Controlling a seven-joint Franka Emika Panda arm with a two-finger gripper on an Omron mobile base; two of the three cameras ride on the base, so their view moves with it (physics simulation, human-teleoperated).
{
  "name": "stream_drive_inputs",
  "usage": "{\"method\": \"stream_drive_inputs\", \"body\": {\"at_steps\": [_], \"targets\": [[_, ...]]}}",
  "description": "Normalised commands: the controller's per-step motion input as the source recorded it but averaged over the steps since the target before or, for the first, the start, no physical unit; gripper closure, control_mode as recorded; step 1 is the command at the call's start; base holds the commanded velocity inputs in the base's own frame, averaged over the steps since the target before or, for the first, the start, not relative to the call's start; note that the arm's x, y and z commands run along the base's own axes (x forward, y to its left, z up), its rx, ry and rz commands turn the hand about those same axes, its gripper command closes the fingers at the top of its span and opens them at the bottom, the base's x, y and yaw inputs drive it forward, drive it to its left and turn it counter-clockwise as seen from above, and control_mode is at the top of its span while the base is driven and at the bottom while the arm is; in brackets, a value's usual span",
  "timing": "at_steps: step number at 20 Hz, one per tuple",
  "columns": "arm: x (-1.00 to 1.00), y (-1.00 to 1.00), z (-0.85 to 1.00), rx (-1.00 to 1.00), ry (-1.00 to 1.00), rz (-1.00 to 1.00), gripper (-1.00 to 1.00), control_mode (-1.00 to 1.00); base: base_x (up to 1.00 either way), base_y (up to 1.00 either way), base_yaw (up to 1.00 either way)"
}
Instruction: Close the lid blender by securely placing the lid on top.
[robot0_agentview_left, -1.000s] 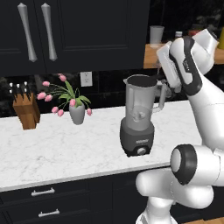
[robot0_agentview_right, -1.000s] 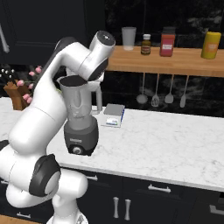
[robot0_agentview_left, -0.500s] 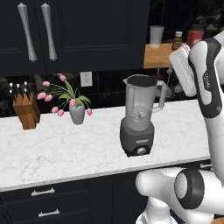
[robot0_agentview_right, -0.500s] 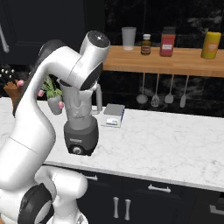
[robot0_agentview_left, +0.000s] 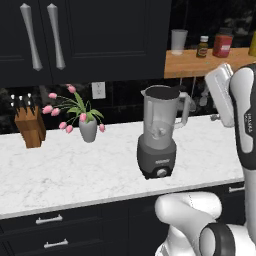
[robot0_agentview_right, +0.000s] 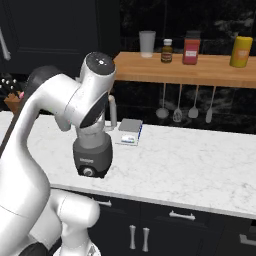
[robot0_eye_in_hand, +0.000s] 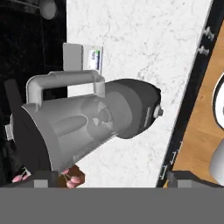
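Observation:
The blender (robot0_agentview_left: 160, 135) stands upright on the marble counter (robot0_agentview_left: 75, 170), a clear jar with its handle to the right on a dark grey base with a front knob. A black round face that looks like the lid (robot0_agentview_left: 161, 92) covers the jar's mouth. From the hand view the blender (robot0_eye_in_hand: 92, 122) lies sideways and some way off, with that dark end (robot0_eye_in_hand: 28, 140) at the left. My gripper (robot0_eye_in_hand: 110, 178) is open, fingertips wide apart with nothing between them. In the right base view my arm covers the jar, leaving the blender's base (robot0_agentview_right: 92, 159) showing.
A vase of pink tulips (robot0_agentview_left: 86, 125) and a knife block (robot0_agentview_left: 31, 127) stand left of the blender. A small grey box (robot0_agentview_right: 130, 132) lies behind it by the wall. A wooden shelf (robot0_agentview_right: 200, 75) with a cup and jars hangs above, utensils (robot0_agentview_right: 177, 107) under it.
My arm has swung away from the jar's handle, rightward and slightly down in the left base view; in the right base view it now covers the jar. The blender has not moved.

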Motion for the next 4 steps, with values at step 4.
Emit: {"method": "stream_drive_inputs", "body": {"at_steps": [4], "targets": [[-0.09,-0.19,-0.35,-0.04,0.0,-0.07,-1.0,-1.0,0.0,0.0,0.0]]}}
